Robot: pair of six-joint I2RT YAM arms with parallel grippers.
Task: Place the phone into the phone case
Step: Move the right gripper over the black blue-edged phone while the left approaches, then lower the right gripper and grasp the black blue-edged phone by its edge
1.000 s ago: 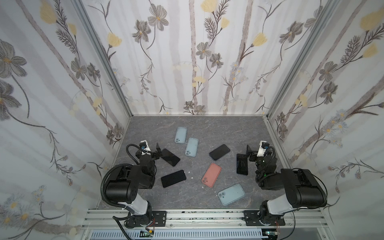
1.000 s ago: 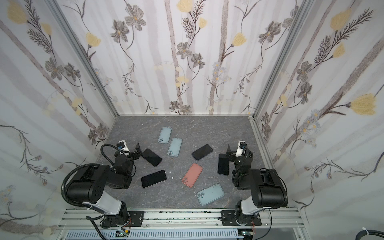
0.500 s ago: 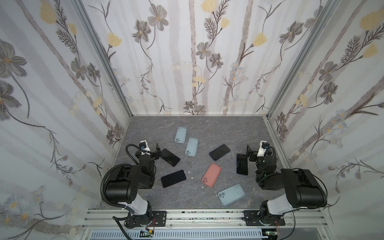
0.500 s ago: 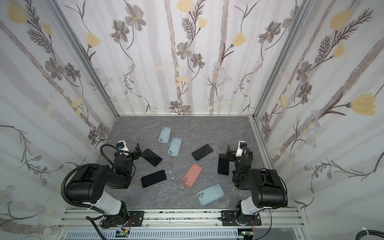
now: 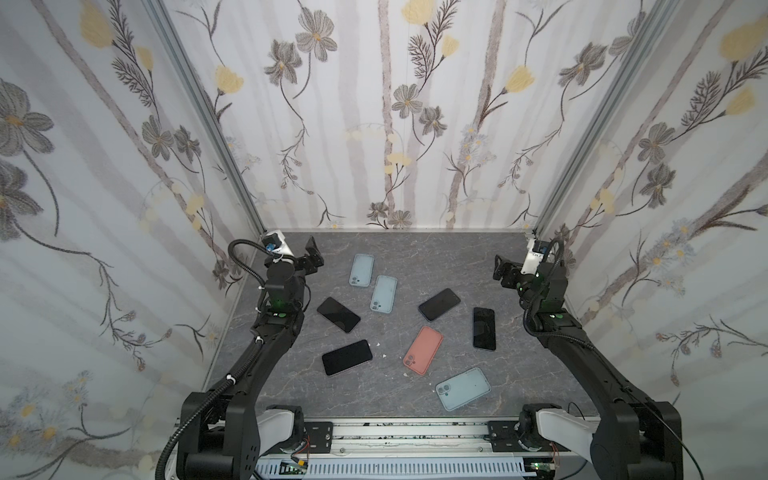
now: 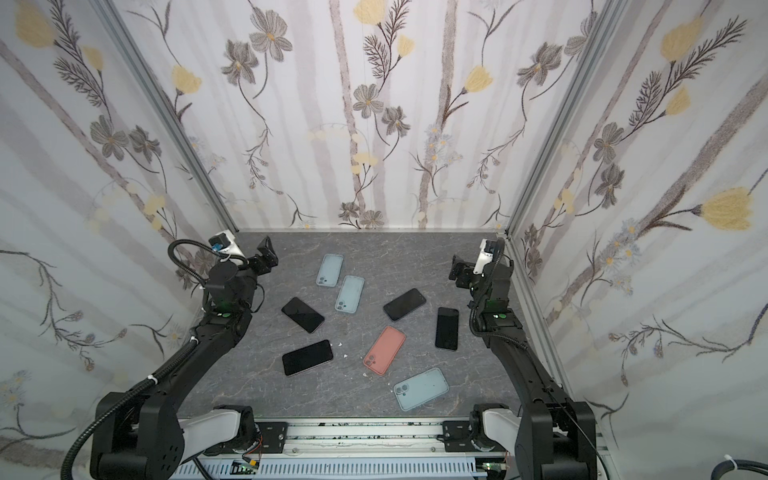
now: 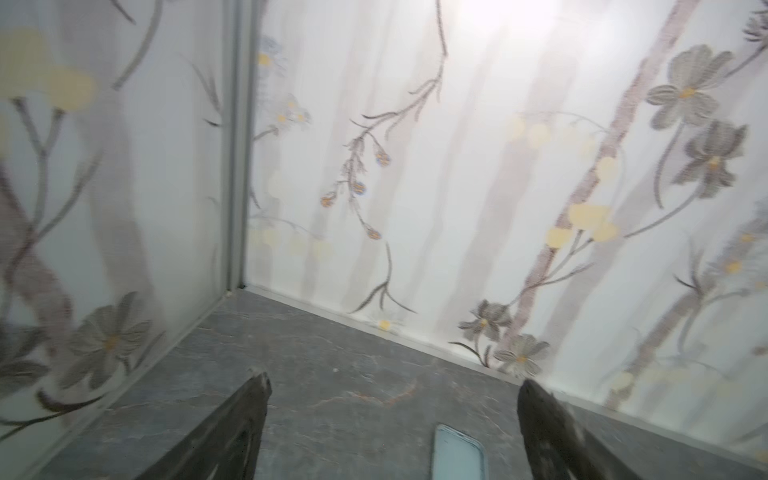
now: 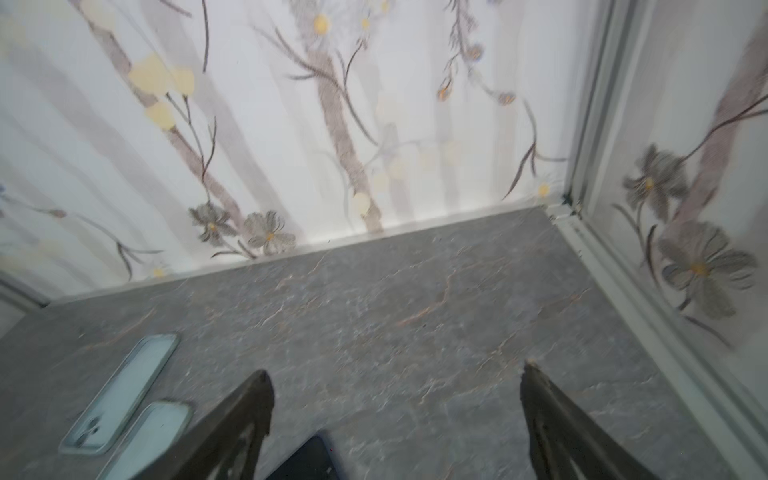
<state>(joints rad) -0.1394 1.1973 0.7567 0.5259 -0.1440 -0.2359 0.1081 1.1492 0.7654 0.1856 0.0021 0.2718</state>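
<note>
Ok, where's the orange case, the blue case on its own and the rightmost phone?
orange case (image 5: 422, 350): in a top view, middle of it.
blue case on its own (image 5: 463, 388): in a top view, middle of it.
rightmost phone (image 5: 484, 328): in a top view, screen middle.

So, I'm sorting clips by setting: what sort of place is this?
Likely a robot test booth: floral panels wall in a grey tabletop, and robot arms stand on a metal rail.

Four black phones lie flat, screens dark: left phone (image 5: 338, 314), front phone (image 5: 347, 357), centre phone (image 5: 439, 304), right phone (image 5: 484, 328). The back blue case (image 5: 361, 270) lies just beside the middle blue case (image 5: 383, 294) (camera cutouts showing). The coral case (image 5: 423, 350) and front blue case (image 5: 463, 388) lie nearer the front.
</note>
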